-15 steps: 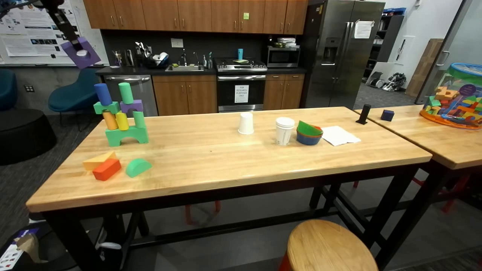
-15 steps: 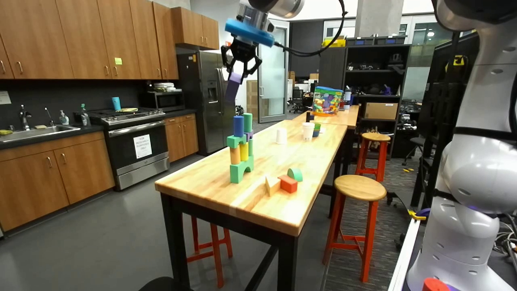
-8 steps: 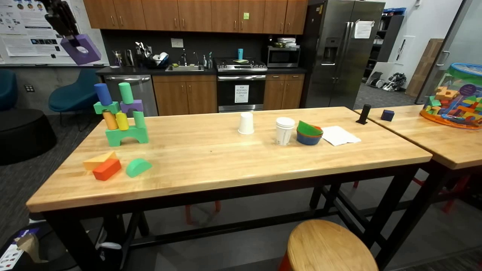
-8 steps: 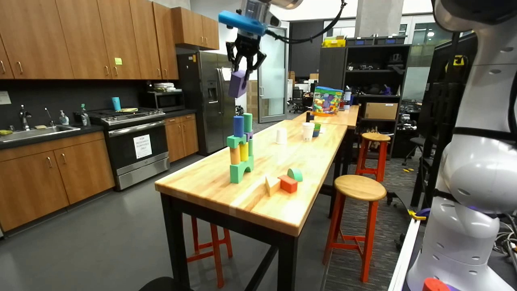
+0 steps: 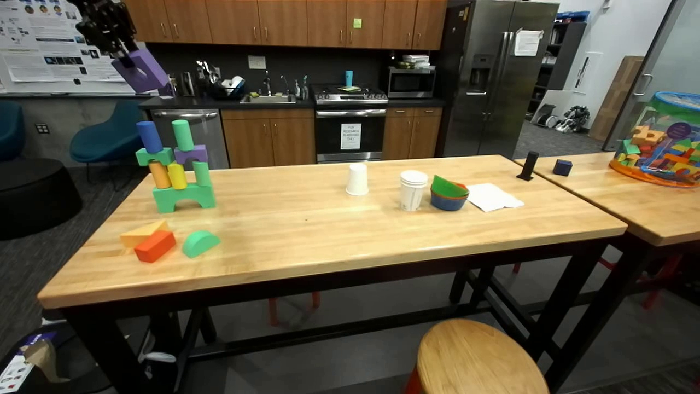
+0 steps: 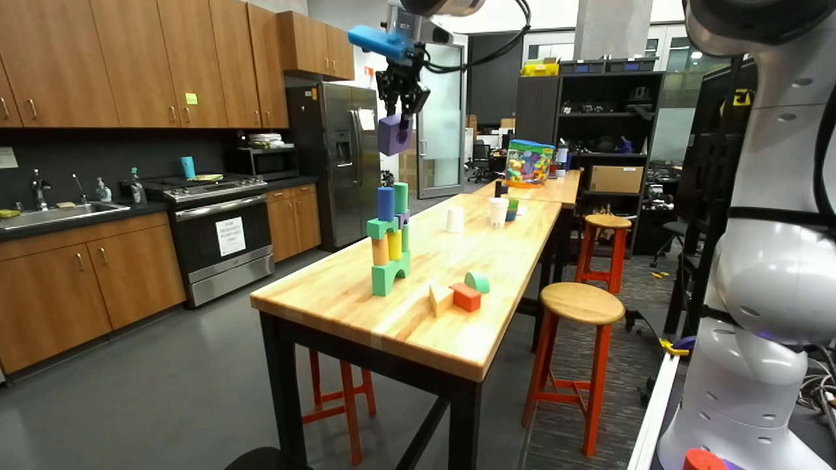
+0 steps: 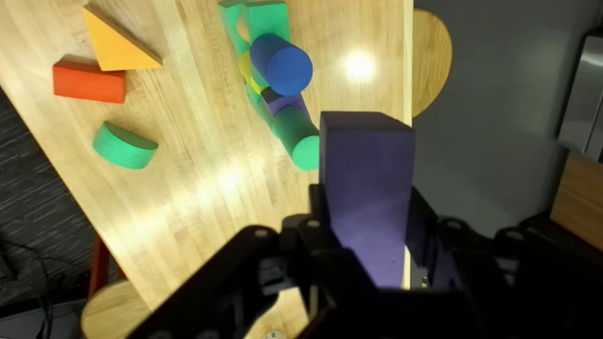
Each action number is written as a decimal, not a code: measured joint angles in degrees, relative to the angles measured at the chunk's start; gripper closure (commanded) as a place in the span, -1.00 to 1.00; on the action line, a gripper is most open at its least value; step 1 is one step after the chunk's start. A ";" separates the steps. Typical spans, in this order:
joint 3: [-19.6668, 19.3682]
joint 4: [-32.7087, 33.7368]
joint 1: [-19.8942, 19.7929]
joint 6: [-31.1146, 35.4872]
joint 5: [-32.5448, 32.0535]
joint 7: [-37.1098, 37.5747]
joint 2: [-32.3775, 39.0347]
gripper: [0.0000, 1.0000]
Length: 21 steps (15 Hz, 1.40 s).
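Note:
My gripper [image 7: 365,192] is shut on a purple block [image 7: 367,165] that has a round hole through it. The block [image 6: 394,137] hangs tilted in the air above a block tower, touching nothing else. The tower has a green arch base [image 5: 188,193], with an orange cylinder [image 5: 160,175], a yellow cylinder [image 5: 177,176] and a green piece [image 5: 202,173] on it. Above those sit a small green arch [image 5: 155,157] and a purple arch [image 5: 191,154]. A blue cylinder [image 7: 288,70] and a green cylinder [image 7: 301,141] stand on top. The held block covers part of the table in the wrist view.
Near the tower lie a yellow-orange triangle [image 5: 145,233], a red block [image 5: 156,247] and a green half-round [image 5: 201,243]. Farther along the table [image 5: 306,241] stand white cups [image 5: 357,179], stacked bowls [image 5: 449,197] and a white napkin [image 5: 492,197]. Stools [image 6: 581,303] flank it.
My gripper has carried the purple block along over the tower, to the right in both exterior views. The block has turned, showing its faces differently. Tower and loose blocks have not moved.

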 measured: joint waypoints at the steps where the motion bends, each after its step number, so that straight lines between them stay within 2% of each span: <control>1: 0.00 0.05 0.00 0.00 0.00 0.22 0.03 0.20; 3: -0.01 0.09 0.00 0.00 0.00 0.31 0.03 0.20; 4: -0.01 0.11 0.00 0.00 0.00 0.32 0.03 0.70; 10: -0.19 0.17 0.02 -0.91 0.09 -0.03 0.40 0.70; 13: -0.55 2.04 0.02 -4.30 2.88 -2.85 1.81 0.70; 16: -0.86 6.80 0.02 -9.87 6.03 -6.65 4.59 0.70; 17: -0.86 8.74 0.04 -11.89 6.54 -7.73 5.65 0.20; 21: -0.86 14.05 0.42 -15.54 6.63 -8.92 8.63 0.20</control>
